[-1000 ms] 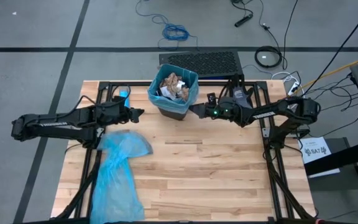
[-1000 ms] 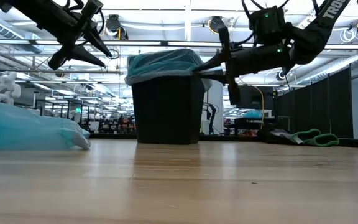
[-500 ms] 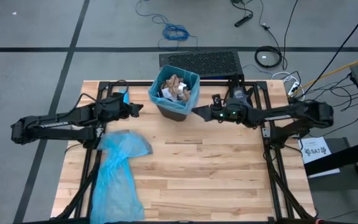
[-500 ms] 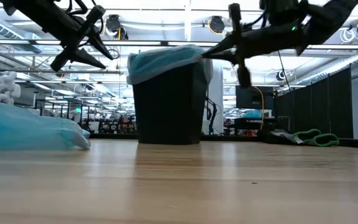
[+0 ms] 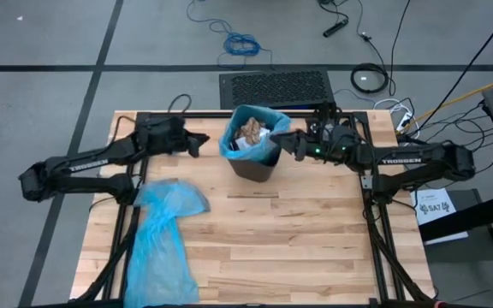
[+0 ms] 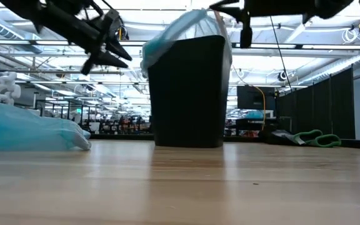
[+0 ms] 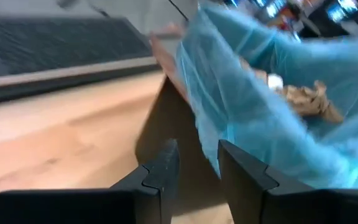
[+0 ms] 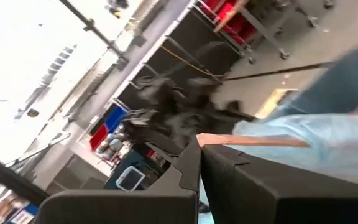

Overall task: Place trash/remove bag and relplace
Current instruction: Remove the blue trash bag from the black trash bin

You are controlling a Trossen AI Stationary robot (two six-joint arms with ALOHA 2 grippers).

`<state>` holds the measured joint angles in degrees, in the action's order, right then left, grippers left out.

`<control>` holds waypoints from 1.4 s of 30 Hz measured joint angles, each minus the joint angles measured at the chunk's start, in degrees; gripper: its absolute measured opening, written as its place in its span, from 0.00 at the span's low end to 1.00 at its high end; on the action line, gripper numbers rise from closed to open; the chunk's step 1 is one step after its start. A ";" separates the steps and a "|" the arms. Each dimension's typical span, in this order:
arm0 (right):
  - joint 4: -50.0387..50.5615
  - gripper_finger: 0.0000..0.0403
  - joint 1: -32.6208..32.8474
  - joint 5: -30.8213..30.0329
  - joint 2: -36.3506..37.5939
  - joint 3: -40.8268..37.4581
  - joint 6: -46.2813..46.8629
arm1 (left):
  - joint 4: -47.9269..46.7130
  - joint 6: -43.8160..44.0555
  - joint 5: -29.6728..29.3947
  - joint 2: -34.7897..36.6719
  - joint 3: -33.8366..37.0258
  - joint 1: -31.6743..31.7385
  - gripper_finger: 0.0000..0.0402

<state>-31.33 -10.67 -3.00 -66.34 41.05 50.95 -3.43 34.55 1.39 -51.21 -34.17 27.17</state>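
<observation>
A black bin (image 5: 258, 162) stands on the wooden table at the far middle, lined with a light-blue bag (image 5: 240, 137). Trash (image 5: 252, 130), brown and white crumpled scraps, lies inside the bag. My right gripper (image 5: 288, 141) is at the bin's right side, shut on the bag's rim. My left gripper (image 5: 204, 139) hovers open just left of the bin, above the table; in the left wrist view its fingers (image 7: 160, 171) point at the bin's wall and bag (image 7: 253, 124). A second light-blue bag (image 5: 165, 231) lies loose on the table's left part. My right gripper pinches the bag's rim (image 8: 272, 140) at the bin's right side between its two shut fingers. The fingers come about level from the table's right. The rim there is drawn up above the bin's edge (image 6: 199, 22), while the bin's base stays on the table.
A dark grated mat (image 5: 276, 84) lies just beyond the table's far edge behind the bin. Black frame rails (image 5: 375, 231) run along the table's left and right sides. The near half of the table (image 5: 298, 248) is bare wood to the right of the loose bag.
My right gripper has risen, drawing the bag's rim up on the bin's right side. The bin has slid toward the table's right and near edges. My left gripper has gone toward the table's right, following the bin, and has rolled a little.
</observation>
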 joint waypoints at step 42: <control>7.38 0.00 0.62 -0.97 -0.42 7.37 7.99 | 53.86 3.22 39.36 -34.26 -0.99 15.22 0.21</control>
<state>-23.95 -10.04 -3.96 -66.76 48.42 58.94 50.43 37.77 40.75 -85.47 -35.16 42.40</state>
